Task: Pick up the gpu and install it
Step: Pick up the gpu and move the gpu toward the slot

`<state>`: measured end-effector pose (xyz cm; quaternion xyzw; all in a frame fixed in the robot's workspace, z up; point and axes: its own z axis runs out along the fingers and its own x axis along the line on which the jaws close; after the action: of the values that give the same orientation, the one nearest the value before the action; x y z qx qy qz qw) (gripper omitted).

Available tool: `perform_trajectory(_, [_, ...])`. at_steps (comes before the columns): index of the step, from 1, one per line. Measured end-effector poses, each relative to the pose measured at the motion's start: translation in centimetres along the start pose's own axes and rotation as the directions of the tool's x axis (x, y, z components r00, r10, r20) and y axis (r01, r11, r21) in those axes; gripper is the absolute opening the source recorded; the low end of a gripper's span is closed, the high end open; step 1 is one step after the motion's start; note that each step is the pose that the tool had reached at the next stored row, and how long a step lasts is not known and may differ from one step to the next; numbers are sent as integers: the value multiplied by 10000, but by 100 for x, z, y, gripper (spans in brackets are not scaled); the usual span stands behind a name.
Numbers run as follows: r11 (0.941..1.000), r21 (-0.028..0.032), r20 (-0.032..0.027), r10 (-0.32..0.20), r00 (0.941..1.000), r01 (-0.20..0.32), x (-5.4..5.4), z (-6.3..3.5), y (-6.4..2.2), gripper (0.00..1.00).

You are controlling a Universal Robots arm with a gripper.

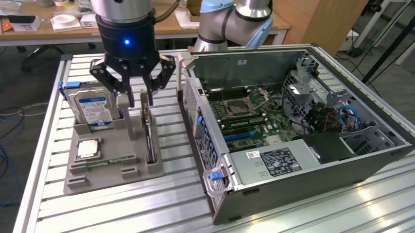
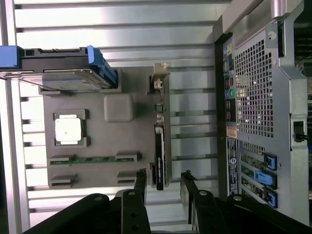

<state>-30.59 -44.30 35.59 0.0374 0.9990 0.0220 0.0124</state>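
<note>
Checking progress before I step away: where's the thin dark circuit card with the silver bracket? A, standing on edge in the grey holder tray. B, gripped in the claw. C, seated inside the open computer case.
A: the thin dark circuit card stands on edge in the grey holder tray, the open black claw poised over it.

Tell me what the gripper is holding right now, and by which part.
Nothing is held. The gripper is open, poised above the gpu, which stands on edge in its grey holder.
</note>
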Motion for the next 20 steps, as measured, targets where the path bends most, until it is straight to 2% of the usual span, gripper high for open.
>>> perform_trajectory(20, [10000,0,0,0,10000,0,2,140,-19,42])
